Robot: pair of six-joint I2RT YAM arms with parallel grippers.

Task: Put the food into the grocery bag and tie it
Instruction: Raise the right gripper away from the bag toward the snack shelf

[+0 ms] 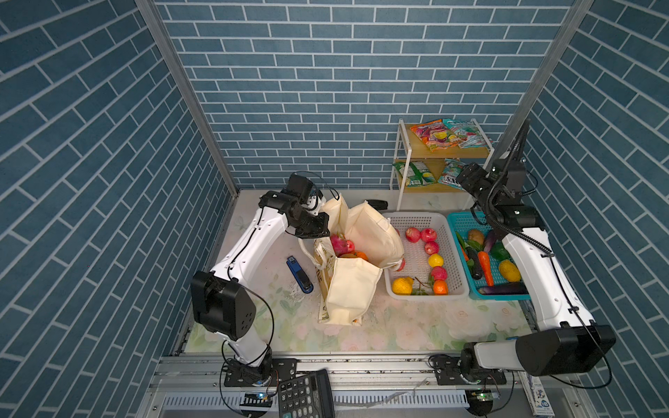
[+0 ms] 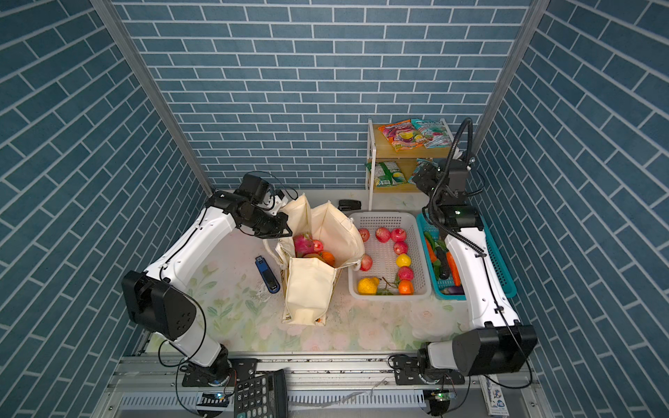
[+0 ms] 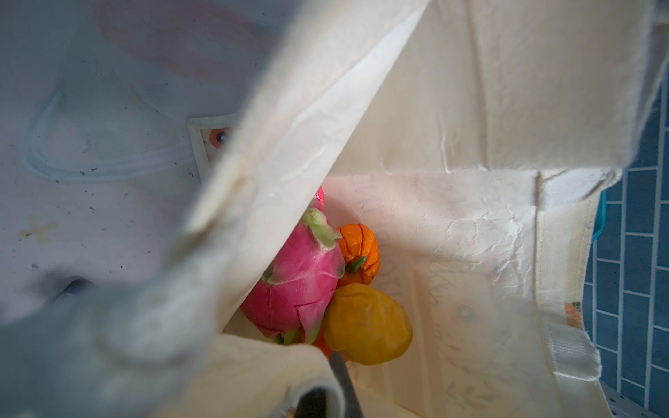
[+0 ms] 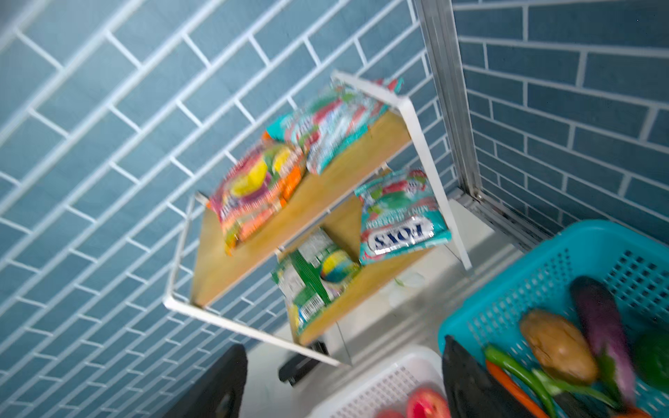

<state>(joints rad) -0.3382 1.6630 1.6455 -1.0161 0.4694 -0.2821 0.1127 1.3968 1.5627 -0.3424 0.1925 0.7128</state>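
Moving swiftly, the right gripper (image 1: 467, 178) is before the shelf (image 1: 470, 154) in both top views. The left gripper (image 1: 322, 222) sits at the raised rim of the grocery bag (image 1: 356, 286), which stands on the tabletop (image 1: 416, 325) beside the white basket (image 1: 427, 296).

Left wrist view: its fingers are closed, apparently pinching the bag's cloth (folds smother most of the lens). The dragon fruit (image 3: 297, 278) lies inside with an orange fruit (image 3: 358, 249).

Right wrist view, blurred: fingers (image 4: 467, 380) spread wide and empty, facing the orange-pink packet (image 4: 257, 191) and teal packet (image 4: 333, 123) on the top board.

Fetching a packet looks the step in hand. It is best done by coming in level and nipping one crinkly edge only, lest the neighbouring packet drag along, with the bag's mouth held open for the drop.
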